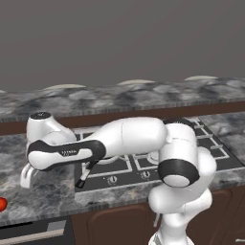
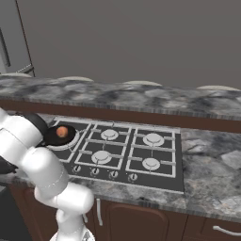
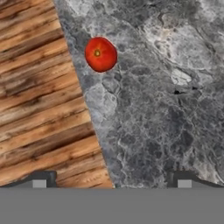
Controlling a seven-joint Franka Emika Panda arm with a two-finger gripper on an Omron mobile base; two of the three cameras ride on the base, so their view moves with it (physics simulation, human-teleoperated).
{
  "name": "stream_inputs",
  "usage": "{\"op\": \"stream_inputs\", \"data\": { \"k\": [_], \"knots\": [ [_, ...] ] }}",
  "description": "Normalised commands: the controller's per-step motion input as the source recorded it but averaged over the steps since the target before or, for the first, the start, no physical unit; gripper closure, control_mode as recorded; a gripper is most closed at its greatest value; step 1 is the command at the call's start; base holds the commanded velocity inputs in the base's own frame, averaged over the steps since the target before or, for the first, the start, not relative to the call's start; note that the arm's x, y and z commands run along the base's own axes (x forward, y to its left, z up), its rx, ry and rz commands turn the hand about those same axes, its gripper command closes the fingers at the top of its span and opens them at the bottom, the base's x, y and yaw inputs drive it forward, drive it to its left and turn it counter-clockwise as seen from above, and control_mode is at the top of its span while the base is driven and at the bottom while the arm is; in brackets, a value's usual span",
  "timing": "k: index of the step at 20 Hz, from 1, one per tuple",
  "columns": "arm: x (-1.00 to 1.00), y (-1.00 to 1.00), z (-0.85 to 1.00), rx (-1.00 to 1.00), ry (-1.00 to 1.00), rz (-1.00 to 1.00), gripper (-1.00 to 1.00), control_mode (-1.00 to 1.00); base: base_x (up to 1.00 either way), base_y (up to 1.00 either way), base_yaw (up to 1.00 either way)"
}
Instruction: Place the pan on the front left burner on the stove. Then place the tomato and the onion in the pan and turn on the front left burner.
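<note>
The black pan [image 2: 60, 135] sits on the front left burner [image 2: 55, 145] of the stove [image 2: 160, 181], with the orange-tan onion [image 2: 61, 132] inside it. Beneath my forearm, the pan's thin handle [image 1: 83, 178] pokes out over the stove's front left corner. The red tomato [image 3: 100, 54] lies on the marble counter close to its front edge; it also peeks in at the left border [image 1: 1, 204]. My gripper [image 3: 111, 183] hovers over the counter left of the stove [image 1: 215, 158], open and empty, with the tomato ahead of the fingertips [image 3: 39, 182] and apart from them. The hand [image 1: 27, 176] points downward.
The counter's front edge [image 3: 94, 131] runs diagonally through the hand view, with wooden floor [image 3: 39, 100] beyond it. A raised marble ledge [image 1: 124, 95] backs the counter, with pale round seats showing behind it. Knobs [image 2: 113, 174] line the stove's front.
</note>
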Motion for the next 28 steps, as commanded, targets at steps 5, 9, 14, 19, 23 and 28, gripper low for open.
{"op": "stream_inputs", "data": {
  "k": [5, 9, 14, 19, 23, 28],
  "knots": [
    [0.00, 0.39, -0.10, 0.00, 0.01, 0.10, -1.00, -1.00, 0.00, 0.00, 0.00],
    [0.00, 0.45, -0.02, 0.00, 0.04, 0.04, -1.00, -1.00, 0.00, 0.00, 0.00],
    [0.00, 0.36, 0.00, -0.08, 0.04, 0.00, -1.00, -1.00, 0.00, 0.00, 0.00],
    [0.00, 0.38, 0.05, -0.15, 0.03, 0.00, -1.00, -1.00, 0.00, 0.00, 0.00],
    [0.01, 0.32, 0.21, -0.15, 0.08, 0.00, -1.00, -1.00, 0.00, 0.00, 0.00],
    [0.11, 0.36, 0.12, -0.12, 0.12, 0.00, -1.00, -1.00, 0.00, 0.00, 0.00]
  ]
}}
